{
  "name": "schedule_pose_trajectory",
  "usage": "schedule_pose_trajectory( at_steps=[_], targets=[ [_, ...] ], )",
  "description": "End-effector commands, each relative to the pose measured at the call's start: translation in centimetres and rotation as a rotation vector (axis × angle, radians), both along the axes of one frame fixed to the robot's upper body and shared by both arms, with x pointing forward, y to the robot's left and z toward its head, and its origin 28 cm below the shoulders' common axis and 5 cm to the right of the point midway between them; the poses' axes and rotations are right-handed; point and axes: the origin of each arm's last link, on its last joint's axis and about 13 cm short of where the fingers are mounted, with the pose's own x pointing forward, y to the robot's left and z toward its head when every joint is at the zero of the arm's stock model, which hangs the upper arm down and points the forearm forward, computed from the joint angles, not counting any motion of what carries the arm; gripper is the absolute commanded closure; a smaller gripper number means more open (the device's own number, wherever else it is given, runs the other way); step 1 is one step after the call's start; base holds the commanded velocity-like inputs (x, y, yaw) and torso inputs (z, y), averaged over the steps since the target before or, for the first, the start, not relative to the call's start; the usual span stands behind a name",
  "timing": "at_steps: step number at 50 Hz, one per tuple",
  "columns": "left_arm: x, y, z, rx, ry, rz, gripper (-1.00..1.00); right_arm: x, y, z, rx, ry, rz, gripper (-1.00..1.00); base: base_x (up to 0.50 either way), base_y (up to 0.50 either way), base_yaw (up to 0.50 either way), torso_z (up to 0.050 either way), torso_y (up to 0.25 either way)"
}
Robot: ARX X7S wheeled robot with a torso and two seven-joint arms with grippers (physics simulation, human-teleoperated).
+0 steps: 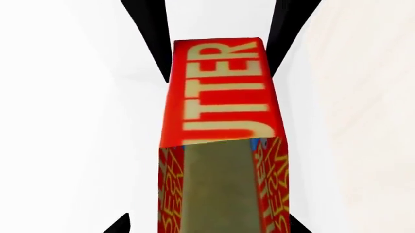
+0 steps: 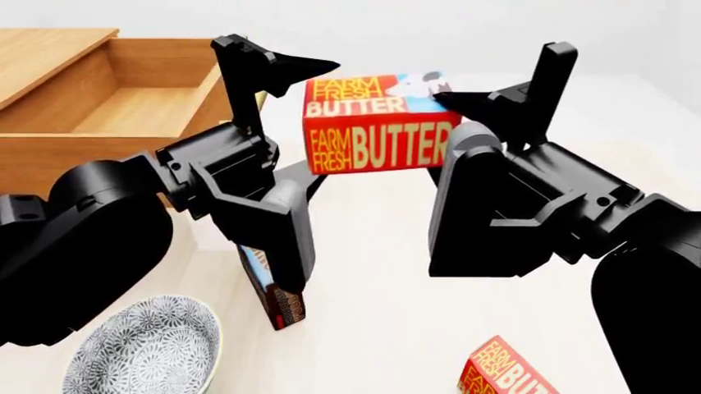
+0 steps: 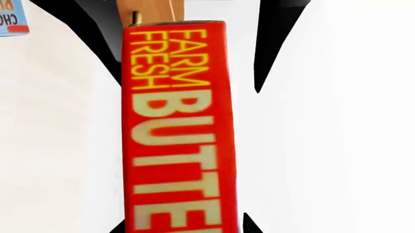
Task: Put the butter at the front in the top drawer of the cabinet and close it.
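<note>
I hold one butter box [image 2: 378, 123] lifted off the white bench [image 2: 438, 328], between my two hands: my left fingers [image 2: 287, 70] touch one end and my right fingers [image 2: 482, 100] the other, each pair spread around it. A second butter box [image 2: 506, 371] lies near my right arm. One chocolate pudding box [image 2: 276, 295] stands under my left wrist, beside one patterned bowl [image 2: 148, 349]. The top drawer [image 2: 121, 107] stands open beyond my left fingers.
</note>
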Motion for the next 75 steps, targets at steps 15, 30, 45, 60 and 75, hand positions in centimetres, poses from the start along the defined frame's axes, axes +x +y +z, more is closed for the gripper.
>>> schedule_pose_trajectory(
  at_steps=[15, 30, 45, 60, 75],
  targets=[
    [-0.3, -0.1, -0.2, 0.011, -0.006, -0.050, 1.00, -0.5, -0.1, 1.2, 0.014, -0.110, -0.012, 1.00, 0.00, 0.00, 0.00, 0.001, 0.001],
    [-0.4, -0.1, 0.1, -0.005, -0.031, -0.065, 1.00, -0.2, -0.1, 1.0, 0.009, -0.101, -0.019, 1.00, 0.00, 0.00, 0.00, 0.000, 0.001],
    [-0.6, 0.2, 1.1, -0.005, -0.060, -0.052, 1.00, -0.8, -2.2, 1.3, 0.021, -0.183, -0.082, -1.00, 0.00, 0.00, 0.00, 0.001, 0.001],
    [-1.9, 0.6, 2.1, -0.074, -0.013, 0.012, 1.00, -2.9, -4.8, 1.1, 0.061, -0.158, -0.229, -1.00, 0.00, 0.00, 0.00, 0.001, 0.001],
    [-4.3, 0.0, 4.7, -0.494, 0.205, 0.276, 1.00, -3.4, -4.5, -0.9, 0.466, 0.107, -0.331, -1.00, 0.00, 0.00, 0.00, 0.001, 0.001]
  ],
)
